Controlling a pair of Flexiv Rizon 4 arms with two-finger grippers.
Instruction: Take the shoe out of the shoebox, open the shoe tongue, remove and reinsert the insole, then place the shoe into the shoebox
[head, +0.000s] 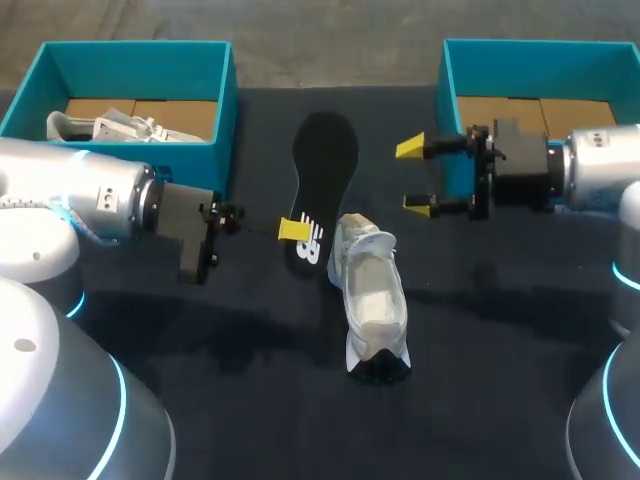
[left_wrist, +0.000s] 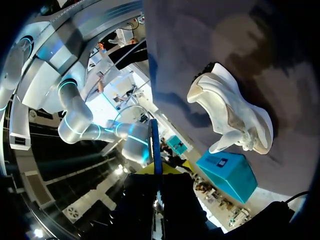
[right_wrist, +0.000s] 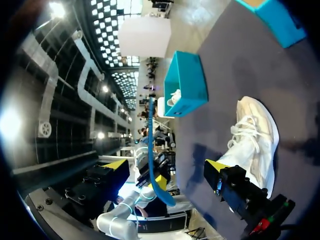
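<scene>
Left pincer (head: 293, 230) grips the thin, probably floppy insole (head: 326, 165) by its narrow end, beside the shoe (head: 372, 300) on the table (head: 480, 330); right pincer (head: 416, 177) hangs open; the shoe looks light and soft; best held at its heel collar.

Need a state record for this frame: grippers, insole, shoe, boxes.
left gripper: shut on insole, held off the table
right gripper: open, empty, by right shoebox
shoe: white, on table between the arms, insole out
left shoebox: holds second shoe
right shoebox: no shoe visible
</scene>
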